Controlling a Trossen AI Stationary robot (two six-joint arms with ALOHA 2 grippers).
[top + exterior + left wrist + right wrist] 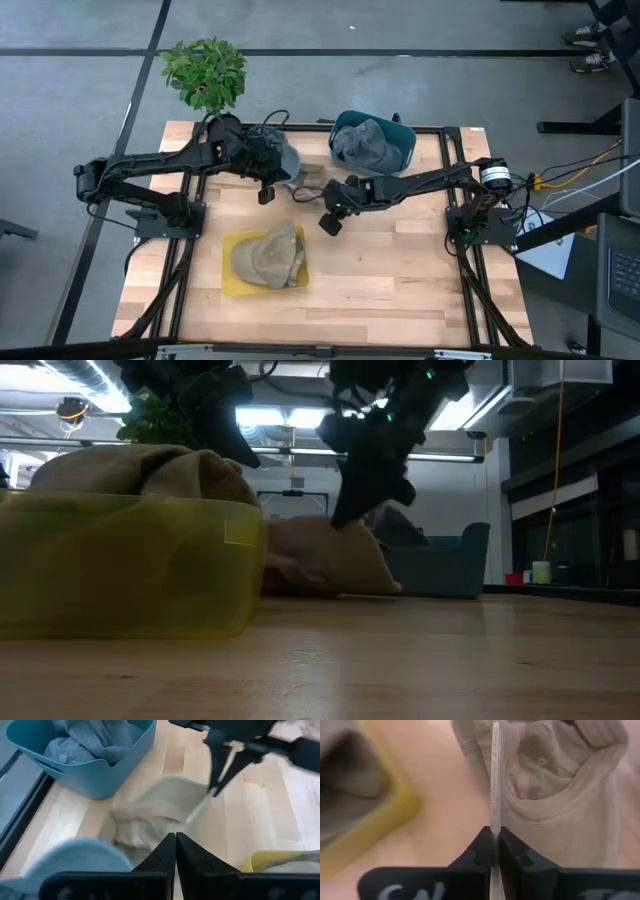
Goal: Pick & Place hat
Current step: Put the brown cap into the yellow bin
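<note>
Right gripper (pixel 495 837) pinching the brim of tan hat (pixel 555 780) mid-table, lifting; left gripper (pixel 175 851) pressed together, idle. Yellow bin (pixel 262 284) (one hat inside) awaiting this one.

On your table (pixel 400 290), a bin (pixel 262 285) sits toward the front left with a hat (pixel 268 255) lying in it. A second bin (pixel 400 135) stands at the back edge, right of centre, holding another hat (pixel 365 145). Between the two bins, near the table's middle, a loose hat (pixel 305 183) lies on the wood. The left gripper (pixel 266 193) sits just left of it and the right gripper (pixel 328 222) just right and forward. A plant (pixel 205 72) stands behind the back left corner.
</note>
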